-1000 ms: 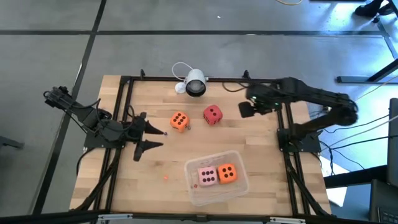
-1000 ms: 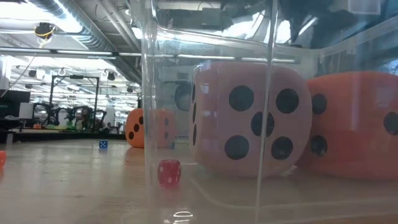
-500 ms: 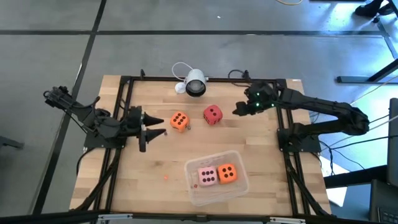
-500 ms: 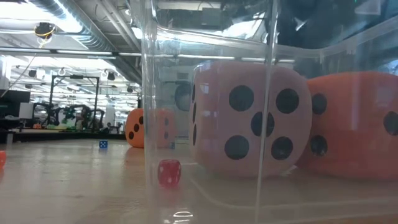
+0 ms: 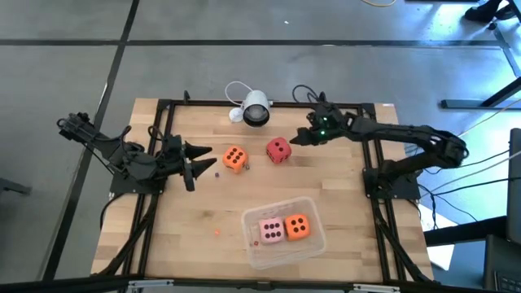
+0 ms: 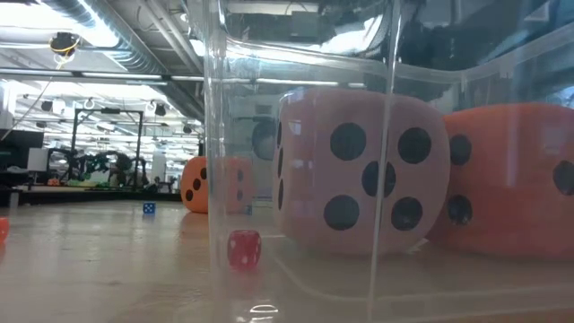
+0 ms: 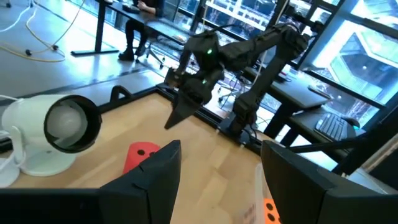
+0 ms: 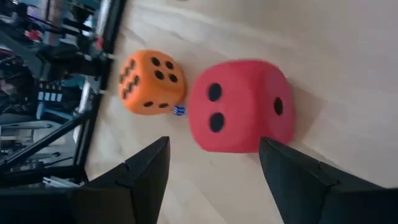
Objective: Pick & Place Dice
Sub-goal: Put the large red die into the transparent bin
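Tub (image 5: 259,251): pink die (image 5: 270,230), orange die (image 5: 298,227).

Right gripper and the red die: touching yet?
Apart. The right wrist view shows the red die ahead of the open right gripper, between neither finger; the high view shows bare wood between them.

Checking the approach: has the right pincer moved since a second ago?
Yes. In the high view the open right pincer has swung from near the table's right frame leftward toward the red die, and is still moving.
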Robot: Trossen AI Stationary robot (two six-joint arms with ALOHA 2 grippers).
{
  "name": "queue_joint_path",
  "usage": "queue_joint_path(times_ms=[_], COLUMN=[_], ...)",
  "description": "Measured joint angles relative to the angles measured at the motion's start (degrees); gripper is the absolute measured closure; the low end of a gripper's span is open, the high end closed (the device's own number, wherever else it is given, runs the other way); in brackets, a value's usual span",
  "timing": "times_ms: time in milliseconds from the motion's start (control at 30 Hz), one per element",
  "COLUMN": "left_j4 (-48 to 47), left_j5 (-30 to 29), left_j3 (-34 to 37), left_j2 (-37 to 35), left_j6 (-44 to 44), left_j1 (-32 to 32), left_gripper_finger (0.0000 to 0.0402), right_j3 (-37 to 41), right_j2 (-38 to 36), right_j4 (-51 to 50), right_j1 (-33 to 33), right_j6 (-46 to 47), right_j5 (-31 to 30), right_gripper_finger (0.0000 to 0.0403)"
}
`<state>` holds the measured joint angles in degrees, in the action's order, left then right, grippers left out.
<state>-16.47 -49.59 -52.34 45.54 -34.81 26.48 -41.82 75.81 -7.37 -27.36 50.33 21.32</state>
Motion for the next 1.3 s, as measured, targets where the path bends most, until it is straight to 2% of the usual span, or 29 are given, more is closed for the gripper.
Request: queue_joint_path(times_ms=[100, 200, 333, 500, 600, 867, 1233, 1300], left_j4=[-0.01, 0.00, 0.02, 0.02, 0.04, 0.02, 0.02, 0.02], left_j5=[0.00, 0.00, 0.02, 0.05, 0.07, 0.18, 0.20, 0.20], left_j3=[0.00, 0.00, 0.00, 0.00, 0.00, 0.00, 0.00, 0.00], left_j2=[0.00, 0.00, 0.00, 0.00, 0.00, 0.00, 0.00, 0.00], left_j6=[-0.61, -0.61, -0.61, -0.58, -0.56, -0.39, -0.37, -0.38], left_j1=[0.00, 0.00, 0.00, 0.00, 0.00, 0.00, 0.00, 0.00], left_gripper_finger=[0.0187, 0.0187, 0.0187, 0.0187, 0.0187, 0.0187, 0.0187, 0.0187], right_j3=[0.00, 0.00, -1.05, -1.27, -1.27, -1.27, -1.27, -1.33], right_j2=[3.88, 6.91, 9.06, 9.42, 9.42, 9.42, 9.71, 11.16], right_j4=[3.33, 6.77, 6.86, 6.47, 6.08, 3.99, 3.16, 4.07], right_j1=[-0.02, 0.03, -0.81, -1.21, -1.48, -0.10, 4.20, 4.09], right_j6=[0.80, 1.70, 0.47, -1.21, -1.32, -0.90, 1.04, 2.65], right_j5=[3.90, 5.31, 4.26, 0.17, -1.91, -0.96, -10.91, -10.75], right_gripper_finger=[0.0138, 0.0113, 0.0080, 0.0057, 0.0052, 0.0055, 0.0058, 0.0058])
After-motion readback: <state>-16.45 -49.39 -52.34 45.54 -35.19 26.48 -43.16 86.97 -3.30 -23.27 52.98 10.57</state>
